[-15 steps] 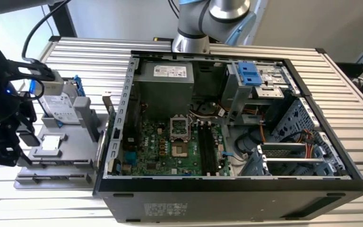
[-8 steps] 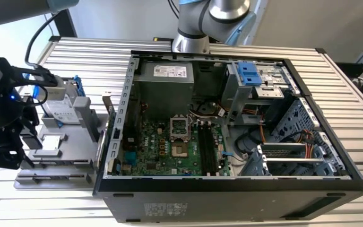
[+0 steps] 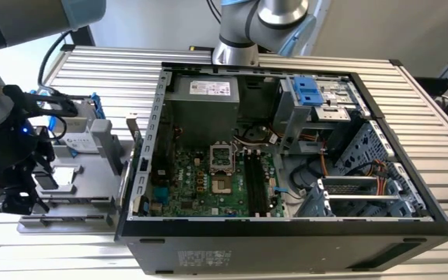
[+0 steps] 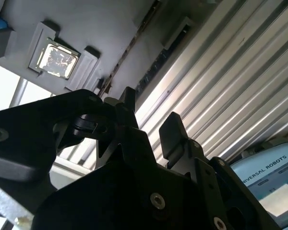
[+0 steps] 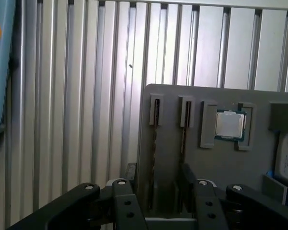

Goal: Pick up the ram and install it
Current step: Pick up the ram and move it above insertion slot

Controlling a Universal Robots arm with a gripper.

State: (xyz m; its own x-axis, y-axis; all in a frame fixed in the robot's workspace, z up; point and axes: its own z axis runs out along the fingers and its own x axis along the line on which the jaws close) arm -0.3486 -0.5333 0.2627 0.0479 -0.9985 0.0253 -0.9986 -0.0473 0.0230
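**Open tool hangs over the ram in its tray**

The tool is open. In both wrist views its two black fingers stand apart and nothing is held between them.

In the first wrist view, the ram looks like a thin dark strip. It stands on its edge in a narrow slot of the grey tray. The slot runs into the gap between the fingers, but I cannot tell if they touch the ram.

A small square silver plate sits in its own pocket of the tray, near the ram's slot.

In the exterior view, the tool hangs over the tray at the exterior view's left. The tray rests on the ribbed metal worktop, just beside the open computer case. Inside the case is a green board with long black slots.
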